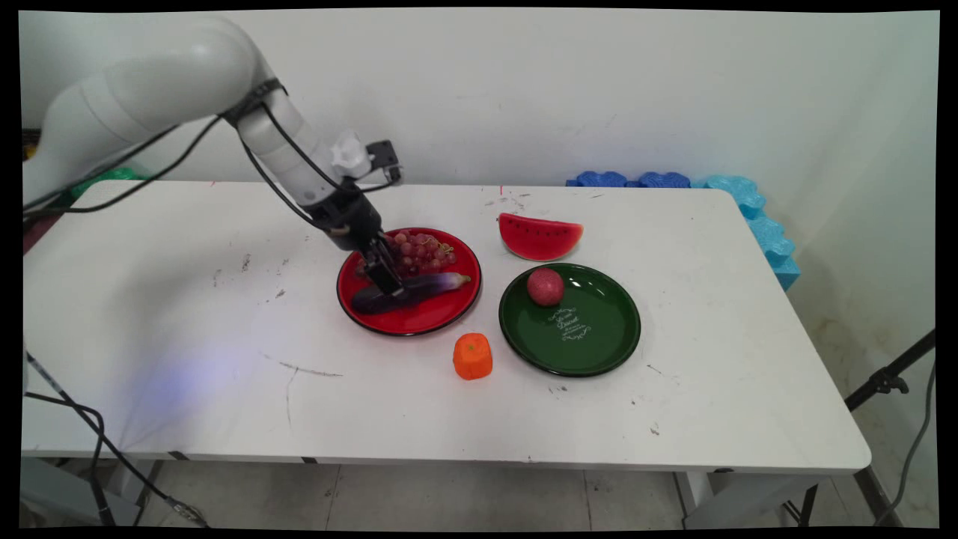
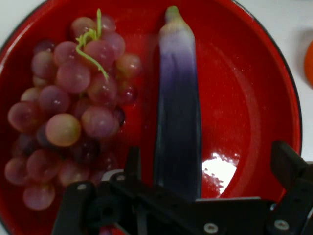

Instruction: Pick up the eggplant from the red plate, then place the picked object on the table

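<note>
My black gripper [image 1: 388, 281] is a little above the red plate [image 1: 419, 318], open, with its fingers on either side of the thick end of a purple eggplant [image 1: 419, 288]. In the hand view the eggplant [image 2: 177, 122] runs lengthwise away from the gripper [image 2: 210, 166]. The left finger [image 2: 132, 160] stands close beside it, and the right finger [image 2: 287, 164] is well apart over the bare plate [image 2: 254, 98]. A bunch of pinkish grapes [image 2: 73, 112] lies just left of the eggplant, at the plate's far side [image 1: 419, 251] in the main view.
A green plate [image 1: 591, 337] to the right holds a red round fruit [image 1: 545, 286]. A watermelon slice [image 1: 539, 236] lies behind it. An orange fruit [image 1: 472, 356] sits in front, between the plates. Blue foam pieces [image 1: 748, 209] line the table's far right corner.
</note>
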